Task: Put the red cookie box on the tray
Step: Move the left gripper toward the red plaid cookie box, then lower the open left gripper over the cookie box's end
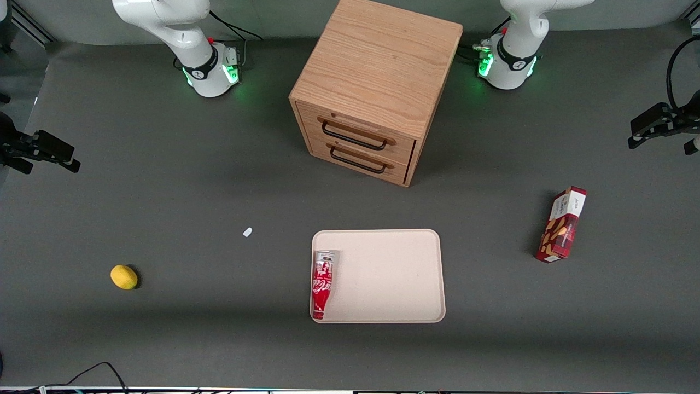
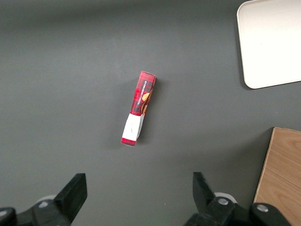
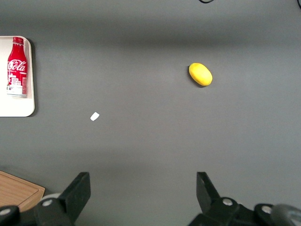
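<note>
Tool (image 2: 136,197) wide open, empty, high above red cookie box (image 2: 138,108) lying on counter (image 2: 70,70). Descend centred, fingers spanning narrow sides; then carry to tray (image 2: 273,42).

Picture edges cut off the tray (image 2: 270,47) and the gripper (image 2: 136,197).

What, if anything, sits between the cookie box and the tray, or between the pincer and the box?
Nothing visible. The red cookie box lies on bare table beside the tray; the cola bottle occupies only the tray's edge nearest the parked arm. The open pincer hovers above the box with nothing between them.
</note>
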Action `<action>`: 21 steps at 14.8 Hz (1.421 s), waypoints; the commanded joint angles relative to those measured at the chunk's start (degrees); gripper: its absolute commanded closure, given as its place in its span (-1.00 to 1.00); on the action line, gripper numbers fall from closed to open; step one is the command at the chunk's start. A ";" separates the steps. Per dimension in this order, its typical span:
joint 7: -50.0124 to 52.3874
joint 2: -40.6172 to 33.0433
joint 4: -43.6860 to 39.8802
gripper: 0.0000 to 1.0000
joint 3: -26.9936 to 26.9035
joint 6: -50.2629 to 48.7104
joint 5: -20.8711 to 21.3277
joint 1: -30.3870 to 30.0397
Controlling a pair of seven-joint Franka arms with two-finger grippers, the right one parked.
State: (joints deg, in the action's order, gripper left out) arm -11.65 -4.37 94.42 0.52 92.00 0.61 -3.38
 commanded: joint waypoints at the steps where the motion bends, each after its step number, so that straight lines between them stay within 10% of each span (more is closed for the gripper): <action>1: 0.05 0.15 -1.17 -1.00 0.19 -1.56 0.27 -0.23; 21: -14.61 14.12 4.62 -1.00 2.74 12.03 5.44 0.39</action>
State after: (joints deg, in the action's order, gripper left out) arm -23.15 8.76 97.23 3.41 100.21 3.23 -3.14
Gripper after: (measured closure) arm 0.000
